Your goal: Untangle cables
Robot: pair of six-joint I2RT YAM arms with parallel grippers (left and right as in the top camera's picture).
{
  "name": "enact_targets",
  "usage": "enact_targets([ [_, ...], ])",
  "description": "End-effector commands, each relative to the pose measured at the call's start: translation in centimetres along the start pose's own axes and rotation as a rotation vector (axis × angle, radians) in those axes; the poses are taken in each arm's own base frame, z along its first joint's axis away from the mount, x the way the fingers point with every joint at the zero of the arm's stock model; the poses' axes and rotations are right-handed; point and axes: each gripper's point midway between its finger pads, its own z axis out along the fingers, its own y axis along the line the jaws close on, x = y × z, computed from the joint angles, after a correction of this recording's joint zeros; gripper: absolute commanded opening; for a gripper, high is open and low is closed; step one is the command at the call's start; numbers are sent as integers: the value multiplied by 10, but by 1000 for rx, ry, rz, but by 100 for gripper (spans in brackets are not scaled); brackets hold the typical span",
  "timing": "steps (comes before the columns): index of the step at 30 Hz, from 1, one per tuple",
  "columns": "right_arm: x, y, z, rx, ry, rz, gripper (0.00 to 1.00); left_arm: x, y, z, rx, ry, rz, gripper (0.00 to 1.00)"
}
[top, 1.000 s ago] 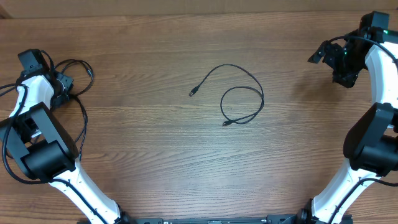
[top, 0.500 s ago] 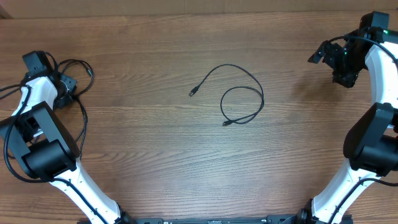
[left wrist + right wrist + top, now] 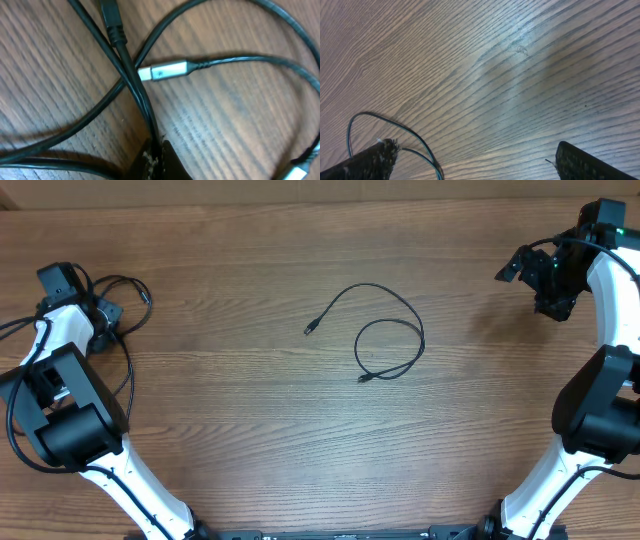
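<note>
Left wrist view: the left gripper (image 3: 157,161) has its fingertips pressed together, pinching a black cable (image 3: 144,110). That cable climbs from the tips on a steep diagonal toward the upper left, toward a black plug (image 3: 111,17) at the top edge. A silver-tipped plug (image 3: 162,71) lies flat just beside it, with its long axis near horizontal, its metal tip pointing left at the pinched strand and its cord leaving to the right. Other black strands cross here.

Right wrist view: the right gripper (image 3: 477,160) stands spread wide over bare wood and holds nothing.

Overhead: a looped cable (image 3: 400,308) lies mid-table, well apart from both grippers. One plug end (image 3: 309,329) points down-left, and the other end (image 3: 362,379) sits at the loop's lower left.

The table (image 3: 250,440) is dark brown wood with its grain running left to right. A pale strip (image 3: 300,188) borders its far edge.
</note>
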Motion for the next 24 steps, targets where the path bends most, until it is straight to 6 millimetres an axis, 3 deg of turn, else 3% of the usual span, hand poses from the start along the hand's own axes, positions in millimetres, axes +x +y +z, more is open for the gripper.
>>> enact_targets([
  [1, -4, 0, -4, 2, -17, 1, 100, -52, -26, -40, 86, -124, -8, 4],
  [7, -4, 0, -4, 2, -17, 1, 100, -89, -32, -72, 134, -211, -36, 4],
  [8, -4, 0, -4, 2, -17, 1, 100, -92, -33, -75, 143, -214, -38, 9],
  [9, -4, 0, -4, 2, -17, 1, 100, -93, -33, -76, 146, -214, -39, 23],
  [10, -4, 0, -4, 2, -17, 1, 100, -93, -33, -76, 148, -212, -40, 47],
  [12, -4, 0, -4, 2, -17, 1, 100, -89, -32, -75, 145, -194, -38, 69],
  [13, -4, 0, -4, 2, -17, 1, 100, -86, -30, -74, 137, -183, -38, 76],
  [14, -4, 0, -4, 2, -17, 1, 100, -82, -28, -73, 130, -167, -38, 83],
  [16, -4, 0, -4, 2, -17, 1, 100, -75, -30, -72, 143, -132, -33, 88],
  [18, -4, 0, -4, 2, -17, 1, 100, -50, -40, -72, 203, -16, -21, 100],
  [21, -4, 0, -4, 2, -17, 1, 100, -26, -47, -74, 244, 91, -14, 100],
  [22, -4, 0, -4, 2, -17, 1, 100, -6, -53, -76, 264, 169, -5, 100],
  [24, -4, 0, -4, 2, -17, 1, 100, 15, -55, -79, 259, 244, 10, 100],
])
